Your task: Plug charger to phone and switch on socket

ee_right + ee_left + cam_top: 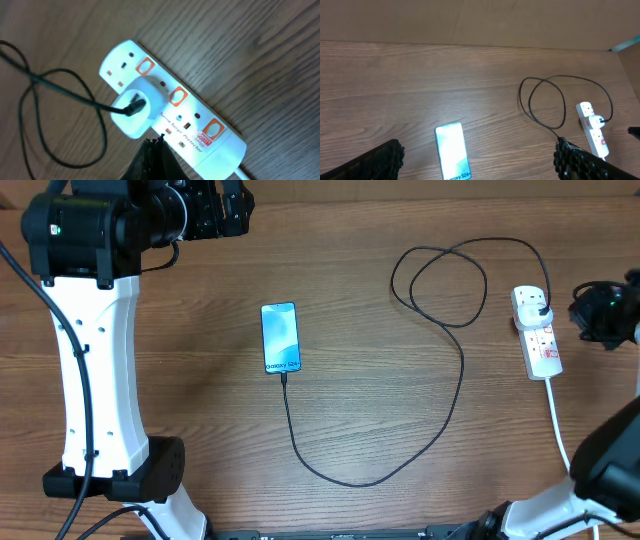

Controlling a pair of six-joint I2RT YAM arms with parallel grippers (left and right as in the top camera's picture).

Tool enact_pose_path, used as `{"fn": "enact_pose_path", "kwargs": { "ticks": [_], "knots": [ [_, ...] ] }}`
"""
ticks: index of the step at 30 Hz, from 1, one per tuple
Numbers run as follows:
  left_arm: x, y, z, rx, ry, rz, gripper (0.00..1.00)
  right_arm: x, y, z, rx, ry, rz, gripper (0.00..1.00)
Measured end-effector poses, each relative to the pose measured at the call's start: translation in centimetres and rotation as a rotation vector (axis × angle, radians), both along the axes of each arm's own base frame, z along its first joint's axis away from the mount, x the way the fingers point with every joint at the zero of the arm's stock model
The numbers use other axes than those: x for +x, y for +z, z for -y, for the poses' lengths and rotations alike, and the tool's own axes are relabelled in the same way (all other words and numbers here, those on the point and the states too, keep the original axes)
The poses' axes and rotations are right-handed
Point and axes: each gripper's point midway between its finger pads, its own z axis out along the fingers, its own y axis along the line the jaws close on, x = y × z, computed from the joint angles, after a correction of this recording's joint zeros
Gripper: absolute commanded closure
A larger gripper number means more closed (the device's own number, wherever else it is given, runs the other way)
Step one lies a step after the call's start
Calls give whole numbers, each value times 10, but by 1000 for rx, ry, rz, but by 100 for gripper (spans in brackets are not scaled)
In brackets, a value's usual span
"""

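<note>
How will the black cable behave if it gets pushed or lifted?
Probably floppy: the cable lies in loose loops, so it should sag. Likely light, being thin. Both ends look plugged in, so pulling may drag the phone or socket.

The slim rectangular phone (280,337) shows a light-blue screen. The thin looped cable (461,380) is black. The plastic power strip (537,330) is white with orange-red marks. The wood-grain worktop (200,380) is brown.

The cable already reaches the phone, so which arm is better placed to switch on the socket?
Right. The shut right hand is at the socket; the open left hand is far off, beyond the phone.
</note>
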Motion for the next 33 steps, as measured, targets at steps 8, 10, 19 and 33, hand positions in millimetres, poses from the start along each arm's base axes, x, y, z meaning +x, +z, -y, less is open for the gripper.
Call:
{"fn": "enact_pose_path", "kwargs": {
  "ticks": [8,10,19,33],
  "knots": [
    [0,0,0,0,0,0,0,5,-15,2,11,1,-15,96],
    [0,0,0,0,0,0,0,5,-15,3,9,1,-12,96],
    [0,0,0,0,0,0,0,11,-39,9,23,-7,-33,96],
    [0,0,0,0,0,0,1,15,-78,17,77,-65,-71,96]
  ]
}}
